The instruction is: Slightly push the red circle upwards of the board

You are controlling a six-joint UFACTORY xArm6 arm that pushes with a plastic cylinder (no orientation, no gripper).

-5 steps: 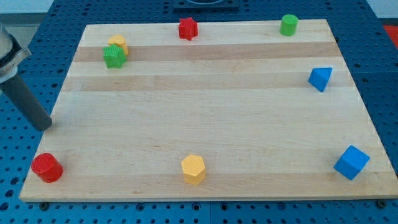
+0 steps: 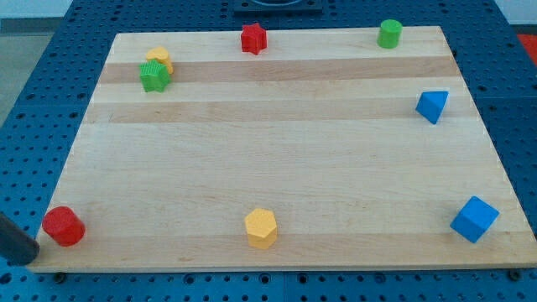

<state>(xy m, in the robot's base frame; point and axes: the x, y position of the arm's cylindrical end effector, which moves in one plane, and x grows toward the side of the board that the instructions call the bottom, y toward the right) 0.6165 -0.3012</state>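
The arm is bringing its rod in at the near left corner, and my tip [image 2: 32, 254] is sitting just off the edge of the wooden board [image 2: 285, 168], a little below and to the view's left of the red circle [image 2: 64, 226]. The two are close, but a thin gap is showing between them, so no contact yet. There is no gripper on this arm, only the plain rod, so there is nothing to be apart or together.

The red circle is resting at the board's bottom-left corner, right by the edge. It looks as though the approach step is under way: the tip is getting behind the block on its lower side. To send it up the board, the tip would need to slide a bit toward the view's right until it is squarely beneath the circle, then nudge briefly toward the view's top. Only a small shove is being asked for.

Further along the near edge a yellow hexagon [image 2: 261, 228] is standing, and a blue cube [image 2: 475, 219] is sitting at the bottom right. Beyond, a blue triangular block [image 2: 431, 106] is lying by the right edge. At the far side, a green star [image 2: 153, 76] is touching a yellow block [image 2: 159, 59]; a red star [image 2: 253, 38] and a green cylinder [image 2: 389, 33] are lining the top edge.
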